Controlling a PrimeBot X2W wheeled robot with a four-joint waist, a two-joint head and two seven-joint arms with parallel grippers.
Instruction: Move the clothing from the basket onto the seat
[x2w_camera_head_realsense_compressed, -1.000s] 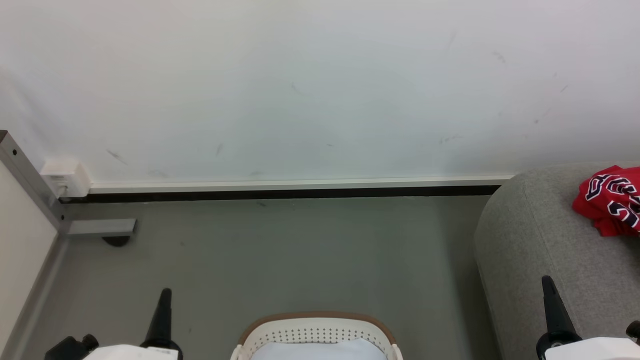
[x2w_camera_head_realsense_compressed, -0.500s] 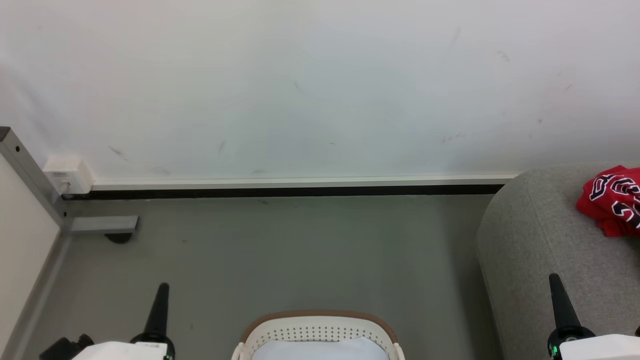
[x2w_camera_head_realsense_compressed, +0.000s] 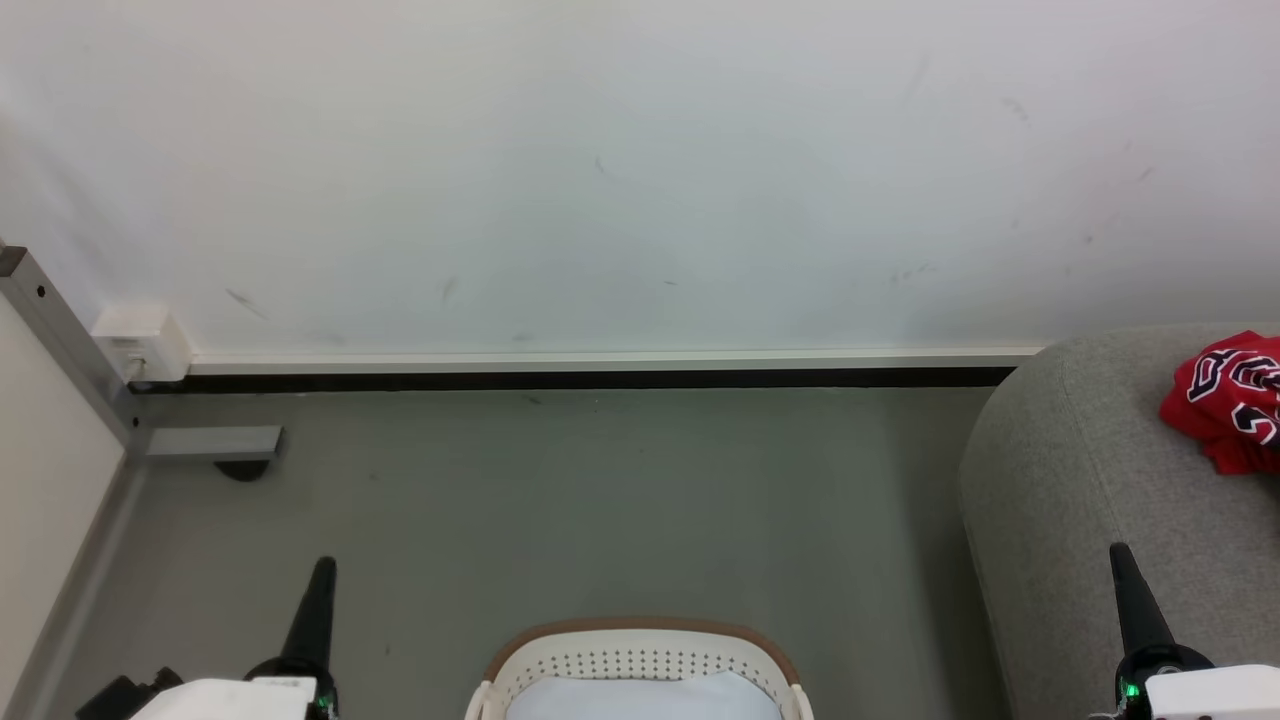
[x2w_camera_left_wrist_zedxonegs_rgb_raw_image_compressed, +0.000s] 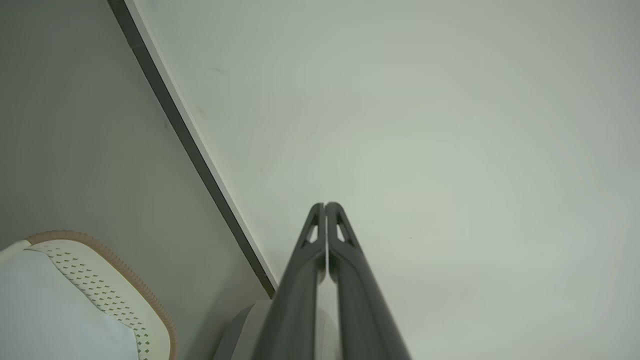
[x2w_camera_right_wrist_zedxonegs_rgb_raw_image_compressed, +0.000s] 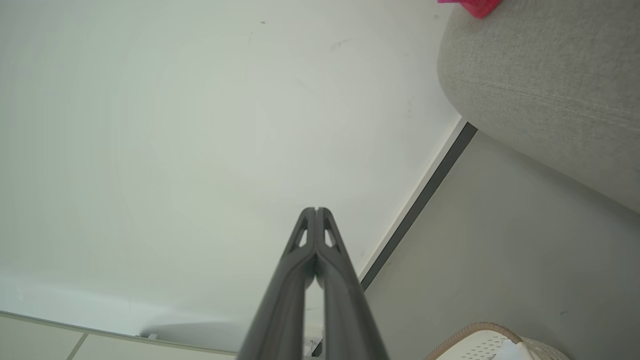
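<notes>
A red garment (x2w_camera_head_realsense_compressed: 1228, 400) with black-and-white lettering lies crumpled on the grey seat (x2w_camera_head_realsense_compressed: 1090, 480) at the right edge of the head view; a corner of that garment (x2w_camera_right_wrist_zedxonegs_rgb_raw_image_compressed: 472, 5) tops the seat (x2w_camera_right_wrist_zedxonegs_rgb_raw_image_compressed: 550, 75) in the right wrist view. The off-white basket (x2w_camera_head_realsense_compressed: 640, 665) with its brown rim sits at the bottom centre, plain white fabric (x2w_camera_head_realsense_compressed: 640, 700) inside; no red clothing is visible in it. My left gripper (x2w_camera_head_realsense_compressed: 322, 572) is shut and empty to the basket's left, also shown shut (x2w_camera_left_wrist_zedxonegs_rgb_raw_image_compressed: 325, 205). My right gripper (x2w_camera_head_realsense_compressed: 1120, 555) is shut and empty in front of the seat, fingers together (x2w_camera_right_wrist_zedxonegs_rgb_raw_image_compressed: 316, 210).
A white wall with a dark baseboard (x2w_camera_head_realsense_compressed: 600, 380) runs across the back. A grey metal post (x2w_camera_head_realsense_compressed: 60, 340) with a foot plate (x2w_camera_head_realsense_compressed: 210, 442) and a white socket box (x2w_camera_head_realsense_compressed: 140, 340) stand at the left. Grey floor (x2w_camera_head_realsense_compressed: 600, 500) lies between the basket and the wall.
The head view has drifted slightly, shifting the wall, seat and basket a little right and up in the picture. Both grippers stay shut low in the picture.
</notes>
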